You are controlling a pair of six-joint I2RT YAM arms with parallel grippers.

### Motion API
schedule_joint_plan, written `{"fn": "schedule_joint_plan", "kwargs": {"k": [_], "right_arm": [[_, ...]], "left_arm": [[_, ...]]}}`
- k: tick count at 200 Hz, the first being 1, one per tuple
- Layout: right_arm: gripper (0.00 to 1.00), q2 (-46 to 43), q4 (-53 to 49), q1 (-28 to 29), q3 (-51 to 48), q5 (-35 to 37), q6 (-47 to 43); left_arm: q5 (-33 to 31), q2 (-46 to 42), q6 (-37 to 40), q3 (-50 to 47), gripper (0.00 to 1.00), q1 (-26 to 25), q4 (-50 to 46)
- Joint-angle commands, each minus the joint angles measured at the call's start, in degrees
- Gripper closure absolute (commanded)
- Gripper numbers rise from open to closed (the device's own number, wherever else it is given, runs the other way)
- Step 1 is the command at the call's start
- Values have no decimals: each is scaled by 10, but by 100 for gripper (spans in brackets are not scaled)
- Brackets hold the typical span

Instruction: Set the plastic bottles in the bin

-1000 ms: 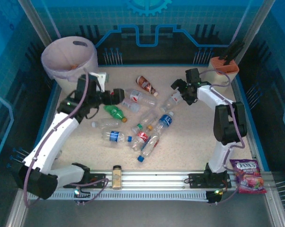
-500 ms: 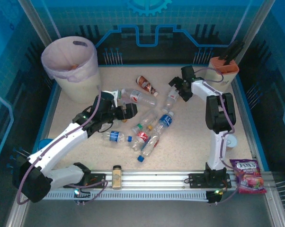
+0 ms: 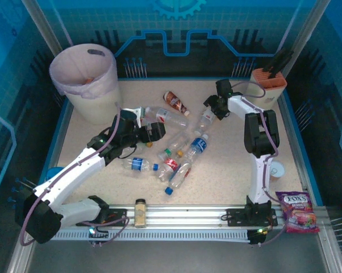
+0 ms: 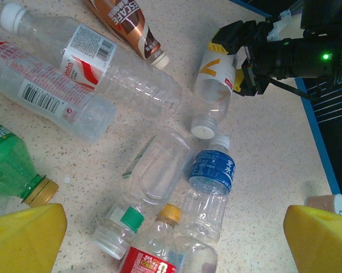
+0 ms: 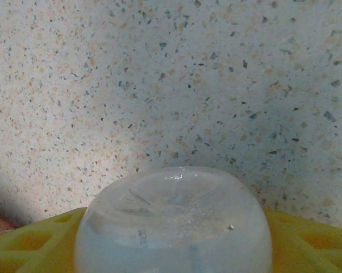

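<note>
Bin stands at the far left corner of the tabletop, its contents too dim to make out. Left end effector hangs jaws wide and empty over the heap of plastic bottles, which lie loose mid-tabletop, well apart from the bin, so most of the job looks undone. Further right, right end effector sits half-open with its fingers either side of the base of a clear bottle lying on the tabletop; whether they pinch it I cannot tell.
</note>
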Motion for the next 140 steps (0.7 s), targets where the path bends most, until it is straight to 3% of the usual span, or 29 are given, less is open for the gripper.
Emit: {"fn": "schedule_joint_plan", "kwargs": {"k": [1, 14, 54, 86, 140], "right_arm": [[34, -25, -5, -12, -12, -2, 0], [40, -44, 0, -18, -21, -7, -7], [41, -123, 2, -32, -46, -50, -67], [48, -202, 65, -31, -102, -161, -143], [50, -282, 147, 3, -182, -309, -132]], "left_arm": [[18, 14, -5, 2, 1, -5, 22], [40, 27, -5, 11, 1, -5, 28], [140, 80, -17, 43, 1, -5, 99], [204, 139, -29, 80, 1, -10, 147], [256, 236, -73, 143, 1, -32, 232]]}}
